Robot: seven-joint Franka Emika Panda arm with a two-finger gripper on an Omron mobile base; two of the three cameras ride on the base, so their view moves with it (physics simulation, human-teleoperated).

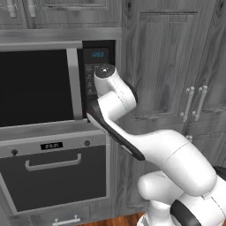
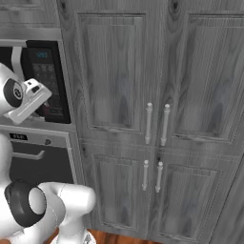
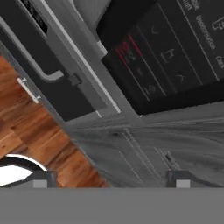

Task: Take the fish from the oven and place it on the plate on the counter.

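Above the oven [image 1: 55, 176], I see my gripper [image 3: 109, 178] near the microwave [image 1: 39, 86] keypad. Its fingers are spread wide, holding nothing.

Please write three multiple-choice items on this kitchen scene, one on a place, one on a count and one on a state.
1. Where does the oven sit relative to the microwave?
A. directly below it
B. directly above it
C. across the room on the counter

2. How many vertical bar handles show on the tall cabinet doors in the right base view?
A. one
B. four
C. seven

3. What state is the oven's door in?
A. wide open
B. taken off
C. shut, with its bar handle across the front

Answers:
1. A, the oven's steel-framed front lies right under the microwave's black door in the left base view.
2. B, two handles sit side by side on the upper doors and two on the lower doors.
3. C, the dark glass door sits closed in its frame, with no rack visible.
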